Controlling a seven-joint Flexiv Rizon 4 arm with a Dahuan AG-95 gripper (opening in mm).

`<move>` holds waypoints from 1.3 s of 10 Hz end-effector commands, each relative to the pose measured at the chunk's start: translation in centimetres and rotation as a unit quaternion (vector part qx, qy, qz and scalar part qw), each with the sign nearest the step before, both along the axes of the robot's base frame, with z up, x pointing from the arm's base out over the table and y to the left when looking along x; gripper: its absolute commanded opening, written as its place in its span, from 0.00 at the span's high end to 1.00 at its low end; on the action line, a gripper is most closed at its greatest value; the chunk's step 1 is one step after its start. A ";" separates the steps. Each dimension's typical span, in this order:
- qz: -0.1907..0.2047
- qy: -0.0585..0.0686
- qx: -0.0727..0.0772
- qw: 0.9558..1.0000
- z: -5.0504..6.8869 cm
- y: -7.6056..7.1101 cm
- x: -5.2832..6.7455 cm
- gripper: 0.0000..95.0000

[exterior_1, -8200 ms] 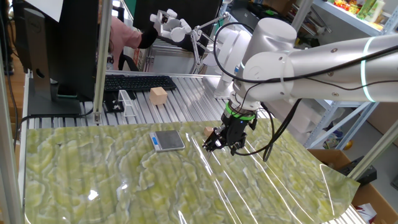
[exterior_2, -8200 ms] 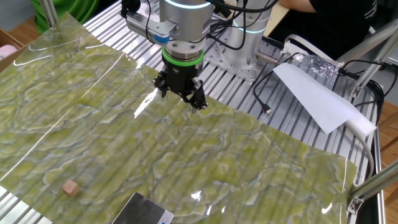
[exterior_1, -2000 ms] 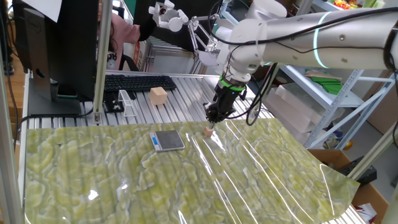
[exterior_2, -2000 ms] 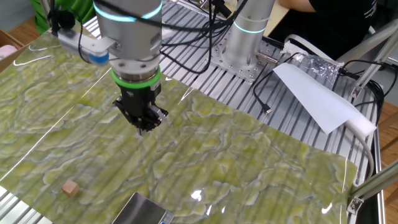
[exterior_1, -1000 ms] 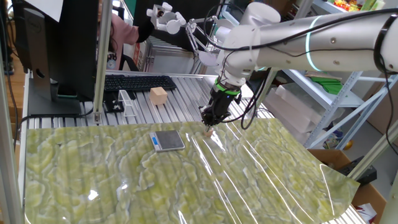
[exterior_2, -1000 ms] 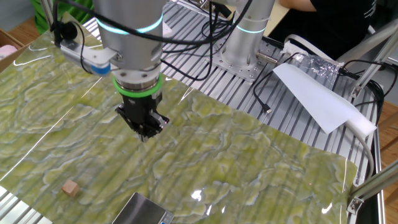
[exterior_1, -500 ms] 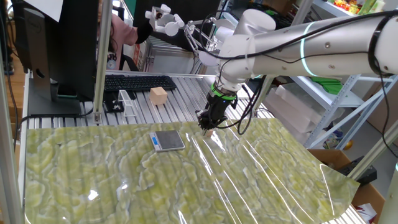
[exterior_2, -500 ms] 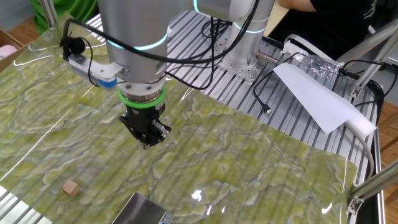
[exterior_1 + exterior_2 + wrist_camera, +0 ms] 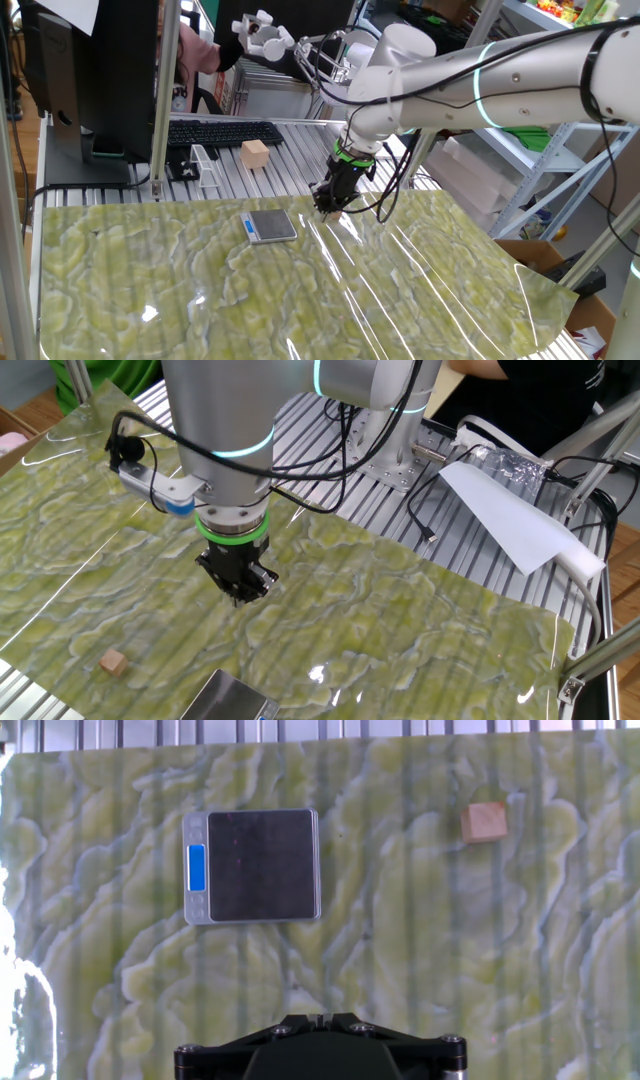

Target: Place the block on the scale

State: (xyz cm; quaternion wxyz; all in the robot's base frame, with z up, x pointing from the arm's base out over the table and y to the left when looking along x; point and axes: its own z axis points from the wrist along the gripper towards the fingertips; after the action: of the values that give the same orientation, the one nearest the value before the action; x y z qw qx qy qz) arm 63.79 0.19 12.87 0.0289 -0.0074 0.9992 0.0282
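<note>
Green-and-cream marbled sheeting covers the bench (image 9: 150, 290), which carries both task items. In the hand view, the scale (image 9: 252, 866) lies flat at about 10 o'clock from frame centre, with its dark platform square to the frame and its blue-edged strip along the 9 o'clock side. The block (image 9: 484, 823), a tiny light-brown cube, rests on the sheeting at about 2 o'clock, well apart from the scale and touching nothing. In one fixed view, the claw (image 9: 327, 205) hangs above the sheeting just at the 3 o'clock side of the scale (image 9: 270, 226); the block is partly hidden behind it there. In the other fixed view, the claw (image 9: 238, 590) points down over bare sheeting, with the block (image 9: 114, 663) at about 8 o'clock from it and the scale (image 9: 232, 700) cut by the bottom edge. The fingers appear drawn close together with nothing between them. A larger pale wooden block (image 9: 255, 153) sits on the metal slats beyond the sheeting.
</note>
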 end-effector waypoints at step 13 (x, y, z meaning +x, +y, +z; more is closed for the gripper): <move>-0.011 0.008 0.001 1.000 -1.9 0.5 0.1 1.00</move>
State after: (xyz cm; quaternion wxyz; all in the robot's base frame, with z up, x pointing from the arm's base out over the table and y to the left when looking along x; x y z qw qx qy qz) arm 64.22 0.75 10.82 0.0193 0.0068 0.9994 0.0291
